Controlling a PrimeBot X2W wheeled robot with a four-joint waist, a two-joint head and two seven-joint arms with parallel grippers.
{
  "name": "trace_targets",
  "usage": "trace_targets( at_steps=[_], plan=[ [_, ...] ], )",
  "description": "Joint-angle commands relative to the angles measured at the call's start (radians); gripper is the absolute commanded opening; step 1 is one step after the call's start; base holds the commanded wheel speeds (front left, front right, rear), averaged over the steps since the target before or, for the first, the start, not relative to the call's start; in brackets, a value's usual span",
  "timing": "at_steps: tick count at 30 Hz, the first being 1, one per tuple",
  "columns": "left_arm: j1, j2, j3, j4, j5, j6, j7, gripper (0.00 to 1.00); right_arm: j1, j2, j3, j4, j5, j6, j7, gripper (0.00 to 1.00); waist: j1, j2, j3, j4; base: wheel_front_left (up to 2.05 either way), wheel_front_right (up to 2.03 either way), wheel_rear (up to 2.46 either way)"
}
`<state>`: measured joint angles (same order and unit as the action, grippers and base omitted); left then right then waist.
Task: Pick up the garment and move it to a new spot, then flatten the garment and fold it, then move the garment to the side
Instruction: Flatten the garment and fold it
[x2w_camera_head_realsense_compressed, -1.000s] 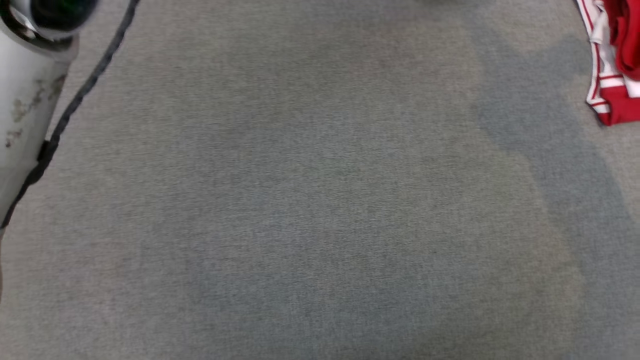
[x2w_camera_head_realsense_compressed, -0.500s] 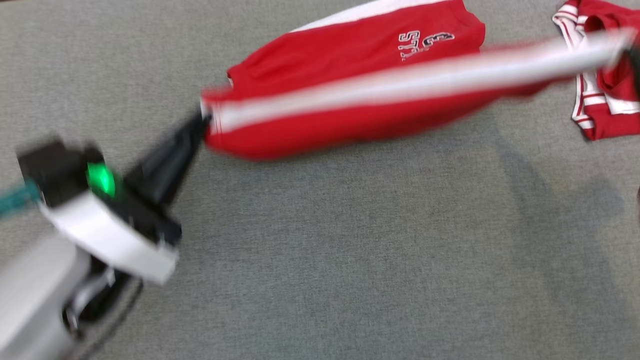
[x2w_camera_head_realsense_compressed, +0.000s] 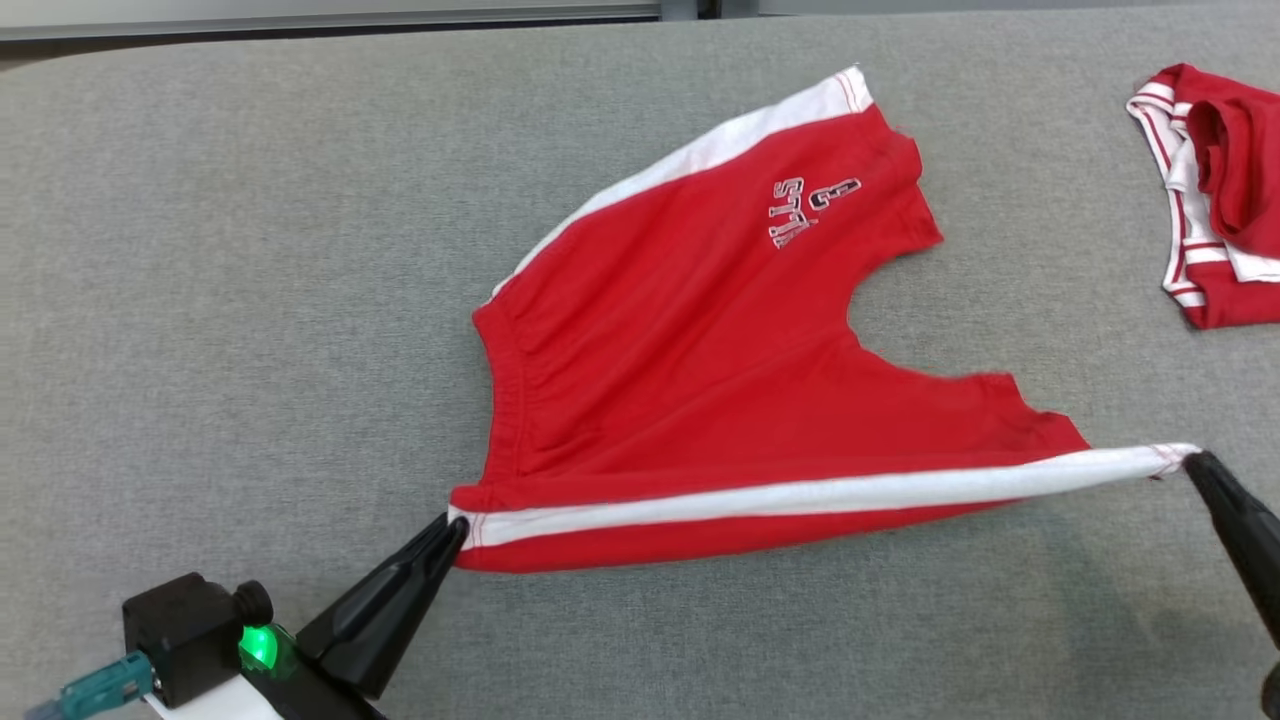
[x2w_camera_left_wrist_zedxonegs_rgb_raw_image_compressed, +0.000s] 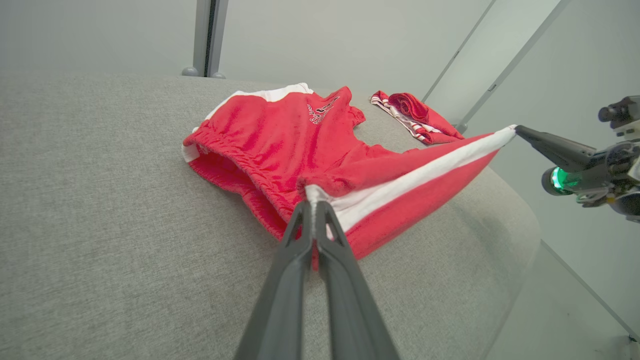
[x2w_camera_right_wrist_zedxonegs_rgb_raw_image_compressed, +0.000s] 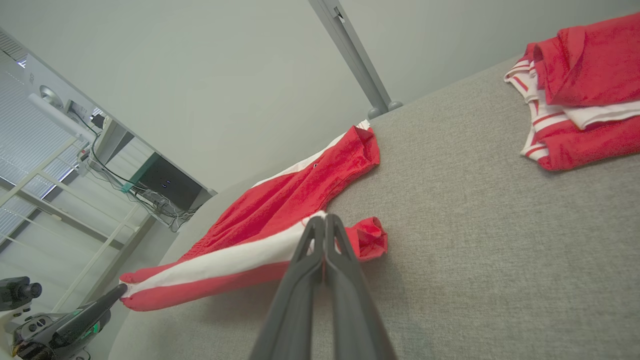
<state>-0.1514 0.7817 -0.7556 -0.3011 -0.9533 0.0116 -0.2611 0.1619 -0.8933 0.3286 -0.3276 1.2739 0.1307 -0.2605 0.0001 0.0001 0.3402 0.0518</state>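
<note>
The left gripper sat at the near left, its fingers pinched shut on the waistband corner of the shorts, where the white stripe began. From there the stripe ran taut, lifted off the grey worktop, to the right gripper, whose fingers were closed on the hem end. The rest of the shorts trailed away across the middle of the worktop, the far leg lying flat. A red-and-white pile lay well apart at the far right. This looked like the flatten step: the near edge was stretched but not yet laid down. The next move likely called for lowering both grippers together under tension, so the near leg settled without creases before release.
</note>
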Motion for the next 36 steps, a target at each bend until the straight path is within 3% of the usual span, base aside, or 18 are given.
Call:
trace_targets(
  at_steps=[1, 5, 12, 27, 31, 36],
  plan=[
    [0.007, 0.014, 0.011, -0.016, 0.014, 0.019, -0.003, 0.00, 0.021, -0.010, -0.029, -0.022, -0.005, 0.000, -0.002, 0.00, -0.0001, -0.0001, -0.007, 0.010, 0.00, 0.00, 0.00],
    [0.012, 0.003, 0.039, -0.039, 0.004, 0.045, -0.004, 0.00, 0.057, -0.013, -0.103, -0.074, -0.019, 0.000, 0.002, 0.00, -0.0001, -0.0001, -0.012, 0.022, 0.00, 0.00, 0.00],
    [-0.060, -0.078, 0.058, -0.001, -0.093, -0.018, 0.026, 0.00, -0.061, 0.040, -0.141, -0.057, -0.074, 0.000, 0.089, 0.00, -0.0001, -0.0001, -0.006, 0.047, 0.00, 0.00, 0.00],
    [-0.432, -0.242, 0.118, 0.285, -0.392, -0.098, 0.280, 0.00, -0.686, 0.101, -0.064, 0.241, -0.129, 0.000, 0.470, 0.00, -0.0001, -0.0001, 0.154, 0.128, 0.00, 0.00, 0.00],
    [-0.546, -0.290, 0.115, 0.411, -0.397, -0.116, 0.311, 0.00, -0.896, 0.147, 0.003, 0.369, -0.168, 0.000, 0.557, 0.00, -0.0001, -0.0001, 0.217, 0.139, 0.00, 0.00, 0.00],
    [-0.629, -0.339, 0.111, 0.529, -0.390, -0.125, 0.314, 0.00, -1.072, 0.204, 0.075, 0.501, -0.206, 0.000, 0.573, 0.00, -0.0001, -0.0001, 0.268, 0.145, 0.00, 0.00, 0.00]
  ],
)
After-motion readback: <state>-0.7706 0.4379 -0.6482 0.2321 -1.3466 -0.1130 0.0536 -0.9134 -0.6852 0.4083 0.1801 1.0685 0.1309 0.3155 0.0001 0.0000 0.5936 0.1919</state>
